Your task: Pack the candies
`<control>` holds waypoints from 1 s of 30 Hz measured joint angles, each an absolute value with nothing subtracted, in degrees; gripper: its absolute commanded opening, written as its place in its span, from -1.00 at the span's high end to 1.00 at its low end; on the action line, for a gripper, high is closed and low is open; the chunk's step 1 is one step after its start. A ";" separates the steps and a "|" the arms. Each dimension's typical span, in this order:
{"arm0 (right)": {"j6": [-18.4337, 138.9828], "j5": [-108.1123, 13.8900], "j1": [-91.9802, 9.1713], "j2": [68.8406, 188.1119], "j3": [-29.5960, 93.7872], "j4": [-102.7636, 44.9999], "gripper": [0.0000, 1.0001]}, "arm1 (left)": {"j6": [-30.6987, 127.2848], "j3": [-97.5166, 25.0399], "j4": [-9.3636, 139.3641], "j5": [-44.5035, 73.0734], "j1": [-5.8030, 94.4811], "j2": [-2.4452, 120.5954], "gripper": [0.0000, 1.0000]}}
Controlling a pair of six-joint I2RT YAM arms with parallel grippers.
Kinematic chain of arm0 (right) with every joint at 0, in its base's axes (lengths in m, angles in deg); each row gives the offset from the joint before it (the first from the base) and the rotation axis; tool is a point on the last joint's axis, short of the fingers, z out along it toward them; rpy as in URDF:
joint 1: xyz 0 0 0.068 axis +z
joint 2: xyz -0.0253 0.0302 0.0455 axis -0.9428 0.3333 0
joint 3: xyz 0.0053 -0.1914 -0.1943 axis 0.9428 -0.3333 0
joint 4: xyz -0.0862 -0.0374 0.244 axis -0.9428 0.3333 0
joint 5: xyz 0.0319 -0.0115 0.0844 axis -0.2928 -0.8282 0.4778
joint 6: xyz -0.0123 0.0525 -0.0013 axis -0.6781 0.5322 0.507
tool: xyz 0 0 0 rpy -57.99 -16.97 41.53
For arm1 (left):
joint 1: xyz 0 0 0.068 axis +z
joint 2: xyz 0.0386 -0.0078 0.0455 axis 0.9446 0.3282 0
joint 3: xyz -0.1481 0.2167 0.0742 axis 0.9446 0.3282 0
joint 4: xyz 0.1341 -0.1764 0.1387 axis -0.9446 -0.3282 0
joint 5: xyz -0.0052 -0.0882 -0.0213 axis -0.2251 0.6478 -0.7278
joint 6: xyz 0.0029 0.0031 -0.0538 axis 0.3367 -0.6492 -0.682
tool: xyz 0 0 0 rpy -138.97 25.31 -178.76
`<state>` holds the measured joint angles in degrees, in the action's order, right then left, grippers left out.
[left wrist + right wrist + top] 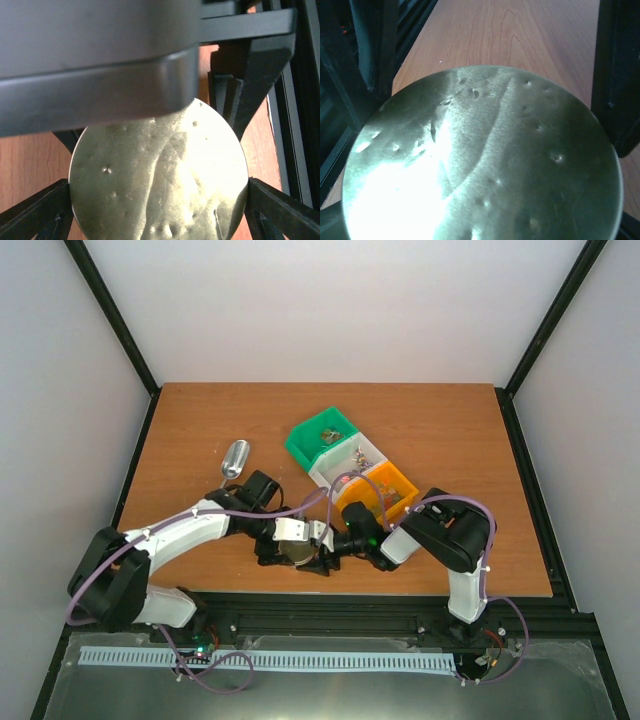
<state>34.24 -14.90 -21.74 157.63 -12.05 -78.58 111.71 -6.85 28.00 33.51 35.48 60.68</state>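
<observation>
A small jar with a gold lid (303,552) sits at the table's near edge, and both grippers meet on it. The lid fills the left wrist view (160,175) and the right wrist view (485,155). My left gripper (159,205) has a finger against each side of the lid rim. My right gripper (482,225) closes on the jar from the other side. Candies (357,454) lie in small numbers in the green bin (300,443), the white bin (325,474) and the orange bin (398,476). The jar's inside is hidden.
A metal scoop (235,458) lies on the wooden table (450,430) left of the bins. The black frame rail (330,602) runs just in front of the jar at the near edge. Purple cables loop over both arms.
</observation>
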 measured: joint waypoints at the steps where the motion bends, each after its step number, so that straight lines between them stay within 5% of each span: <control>1: 34.17 -14.76 -21.74 157.61 -12.05 -78.54 0.14 | 113.02 -7.49 27.19 33.64 35.55 61.21 -0.94; 6: 34.26 -14.39 -21.76 157.61 -12.03 -78.47 0.14 | 114.22 -9.70 23.91 35.21 35.77 62.12 -0.99; 16: 38.74 -19.18 -21.74 157.61 -11.77 -79.80 0.14 | 92.47 -3.84 30.56 31.87 35.75 52.51 -0.99; 30: 41.86 -28.03 -21.25 158.44 -10.09 -80.46 0.12 | 79.51 -3.84 39.21 23.28 35.31 58.91 -0.97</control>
<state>41.86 -28.03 -21.25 158.44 -10.09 -80.46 79.51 -3.84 39.21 23.28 35.31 58.91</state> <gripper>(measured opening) 0.822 0.996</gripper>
